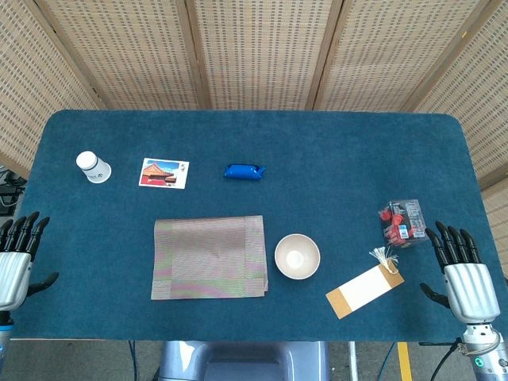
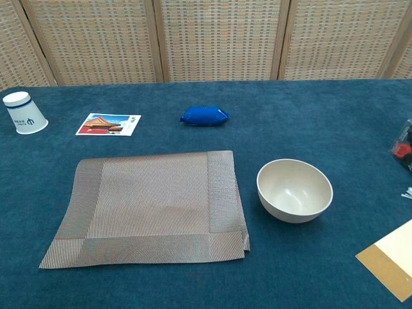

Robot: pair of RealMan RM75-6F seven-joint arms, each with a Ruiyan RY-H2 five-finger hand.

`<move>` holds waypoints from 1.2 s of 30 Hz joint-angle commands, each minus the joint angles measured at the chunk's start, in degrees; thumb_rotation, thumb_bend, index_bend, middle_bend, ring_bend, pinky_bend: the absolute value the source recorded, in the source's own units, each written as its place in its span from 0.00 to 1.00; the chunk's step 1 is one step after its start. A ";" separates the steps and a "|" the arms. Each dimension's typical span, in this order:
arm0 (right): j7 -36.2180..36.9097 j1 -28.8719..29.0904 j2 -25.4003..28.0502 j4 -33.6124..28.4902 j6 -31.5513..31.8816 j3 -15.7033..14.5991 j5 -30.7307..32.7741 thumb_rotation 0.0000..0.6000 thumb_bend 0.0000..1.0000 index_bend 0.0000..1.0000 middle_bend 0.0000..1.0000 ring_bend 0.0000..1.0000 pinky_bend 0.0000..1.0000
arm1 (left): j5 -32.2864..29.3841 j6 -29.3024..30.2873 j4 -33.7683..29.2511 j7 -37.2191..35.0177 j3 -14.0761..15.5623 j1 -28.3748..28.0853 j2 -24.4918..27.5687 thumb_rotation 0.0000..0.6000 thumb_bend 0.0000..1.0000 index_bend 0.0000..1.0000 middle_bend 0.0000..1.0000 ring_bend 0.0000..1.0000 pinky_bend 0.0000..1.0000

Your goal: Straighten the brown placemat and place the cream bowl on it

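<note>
From the head view, both the left hand [image 1: 17, 258] and right hand [image 1: 464, 278] wait with fingers spread, holding nothing, and from the chest view the cream bowl [image 2: 295, 190] sits just right of the brown placemat [image 2: 149, 207], so tugging its right edge could bump the bowl.

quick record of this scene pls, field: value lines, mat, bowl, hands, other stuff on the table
placemat: brown placemat flat on the blue table, folded in half with the fold along its back edge
bowl: cream bowl upright, empty, just right of the mat, not on it
left hand: left hand at the table's left edge, fingers spread, holding nothing
right hand: right hand at the right edge, fingers spread, holding nothing
other items: paper cup upside down, postcard, blue packet, red snack pack, tasselled bookmark
task state: not started
</note>
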 commanded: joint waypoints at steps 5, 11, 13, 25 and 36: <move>0.25 0.00 0.09 -0.12 -0.04 -0.06 -0.08 1.00 0.07 0.06 0.00 0.00 0.00 | 0.31 0.16 0.09 -0.80 0.00 -0.07 0.10 1.00 0.03 0.00 0.00 0.00 0.00; 0.63 -0.01 0.19 -0.26 -0.29 -0.04 0.28 1.00 0.07 0.06 0.00 0.00 0.00 | 0.70 0.70 -0.07 -0.88 0.05 0.13 0.15 1.00 0.03 0.00 0.00 0.00 0.00; 0.45 0.03 0.20 -0.31 -0.43 -0.08 0.26 1.00 0.07 0.06 0.00 0.00 0.00 | 1.07 0.95 -0.32 -1.01 0.12 0.18 0.32 1.00 0.03 0.00 0.00 0.00 0.00; 0.29 0.20 0.11 -0.18 -1.25 -0.04 0.95 1.00 0.07 0.06 0.00 0.00 0.00 | 1.28 0.56 -0.17 -0.70 0.21 -0.02 0.21 1.00 0.03 0.00 0.00 0.00 0.00; 0.43 0.24 0.11 -0.56 -1.90 -0.34 1.14 1.00 0.07 0.06 0.00 0.00 0.00 | 8.15 -1.44 1.97 -0.81 3.65 -1.65 -2.49 1.00 0.11 0.23 0.00 0.00 0.00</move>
